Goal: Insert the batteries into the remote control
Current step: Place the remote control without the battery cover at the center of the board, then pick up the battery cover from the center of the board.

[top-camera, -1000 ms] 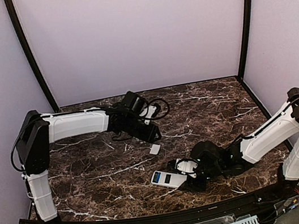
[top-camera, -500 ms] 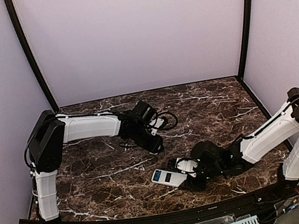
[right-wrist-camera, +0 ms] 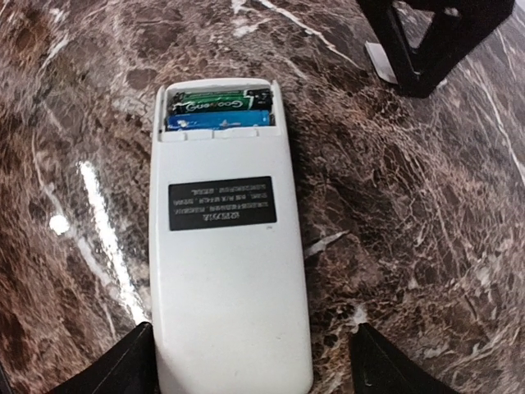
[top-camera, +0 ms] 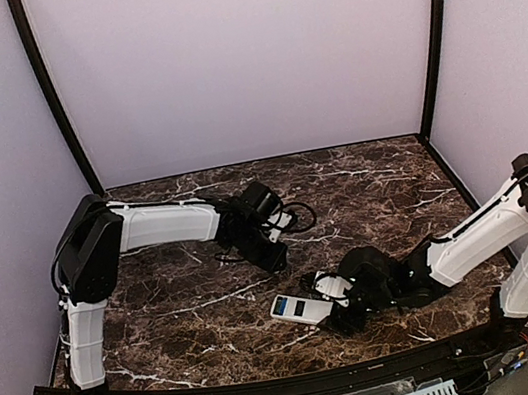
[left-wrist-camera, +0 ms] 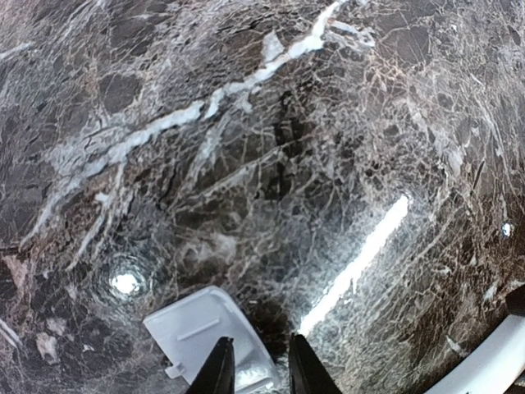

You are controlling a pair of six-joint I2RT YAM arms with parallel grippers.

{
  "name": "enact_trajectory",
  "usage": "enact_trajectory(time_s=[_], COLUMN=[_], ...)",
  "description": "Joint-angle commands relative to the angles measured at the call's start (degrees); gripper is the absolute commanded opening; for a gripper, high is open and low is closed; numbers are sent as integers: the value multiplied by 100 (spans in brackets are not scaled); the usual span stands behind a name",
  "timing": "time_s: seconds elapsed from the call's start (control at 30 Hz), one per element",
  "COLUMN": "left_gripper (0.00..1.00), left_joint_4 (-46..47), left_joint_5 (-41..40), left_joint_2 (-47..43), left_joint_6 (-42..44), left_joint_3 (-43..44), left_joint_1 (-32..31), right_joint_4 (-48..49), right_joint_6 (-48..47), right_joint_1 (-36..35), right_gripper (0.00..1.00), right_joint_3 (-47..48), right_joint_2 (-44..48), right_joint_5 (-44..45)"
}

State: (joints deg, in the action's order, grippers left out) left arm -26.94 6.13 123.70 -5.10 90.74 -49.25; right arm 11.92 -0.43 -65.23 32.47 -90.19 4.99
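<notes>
1. Fingers of the left claw [left-wrist-camera: 258, 363] stood narrowly apart astride a corner of the small white cover [left-wrist-camera: 201, 332]; whether they pinched it, I could not tell.
2. A good pick probably needed a firm hold on that edge and a level lift, because the glossy top would let the cover slide.
3. The right claw [right-wrist-camera: 258, 369] was released, its jaws wide either side of the remote control [right-wrist-camera: 230, 246], which lay back-up by the bench's near edge, right of middle.
4. The batteries [right-wrist-camera: 220, 111] sat side by side in its open bay.
5. The bench [top-camera: 374, 189] was dark veined marble between plain lilac walls [top-camera: 241, 59].
</notes>
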Motion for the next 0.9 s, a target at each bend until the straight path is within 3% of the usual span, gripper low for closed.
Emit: enact_trajectory(time_s=[0.0,0.27,0.47,0.6,0.67,0.73,0.87], left_gripper=[22,2,0,0,0,0,0], left_joint_4=[-294,-427,-334,-14,64,-108,-889], left_joint_5=[-193,-195,191,1396,2571,3458,4304], left_joint_2=[37,-38,-614,-1253,-1512,-1752,-2265], left_joint_6=[50,56,0,-12,11,256,1326], left_joint_3=[129,219,269,39,-98,-162,-352], left_joint_1=[-13,-10,3,39,129,212,240], right_joint_4=[6,48,421,526,360,75,-492], right_joint_6=[38,34,201,-272,-546,-803,-1000], right_joint_1=[25,27,20,22,23,19,3], right_gripper=[86,99,99,99,99,99,99], right_joint_3=[-132,-196,-461,-531,-465,-315,47], right_joint_2=[227,770,1966,2734,3043,3261,3433], right_joint_5=[228,405,1277,1310,1007,609,-144])
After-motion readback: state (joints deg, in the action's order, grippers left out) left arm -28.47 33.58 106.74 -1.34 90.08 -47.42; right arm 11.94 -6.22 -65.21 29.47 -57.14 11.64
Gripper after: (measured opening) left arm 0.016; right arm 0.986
